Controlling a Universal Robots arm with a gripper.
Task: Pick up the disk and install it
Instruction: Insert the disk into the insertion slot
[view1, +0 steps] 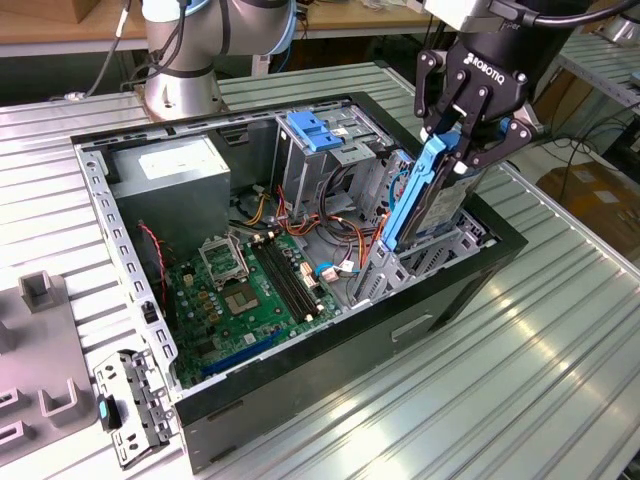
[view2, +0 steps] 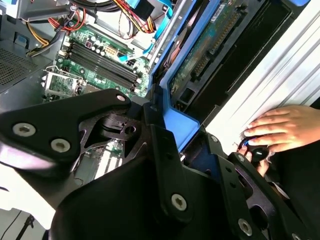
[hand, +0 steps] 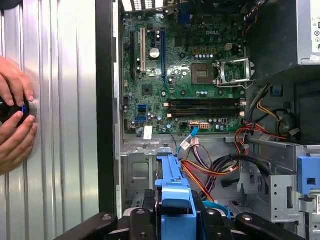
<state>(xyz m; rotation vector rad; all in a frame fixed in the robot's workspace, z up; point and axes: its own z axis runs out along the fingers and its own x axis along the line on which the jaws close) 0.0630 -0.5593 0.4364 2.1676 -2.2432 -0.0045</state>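
The disk (view1: 432, 200) stands on edge, its light-blue rail facing the exterior view's left. It hangs partly lowered into the metal drive bay (view1: 447, 250) at the near right corner of the open computer case (view1: 330, 345). My gripper (view1: 462, 150) is above it, shut on the disk's upper end. In the second wrist view the disk's green circuit-board side (view2: 205, 55) and blue rail (view2: 177, 122) run away from my black fingers (view2: 165, 150). In the first wrist view the blue rail (hand: 175, 192) sits between the finger bases, over the bay.
Inside the case lie the green motherboard (view1: 250, 290), coloured cables (view1: 340, 235), the grey power-supply box (view1: 175, 170) and a drive cage with a blue latch (view1: 315, 130). A person's hands (hand: 15, 120) hold a small black device on the ribbed table. A loose bracket (view1: 130, 405) lies near the case.
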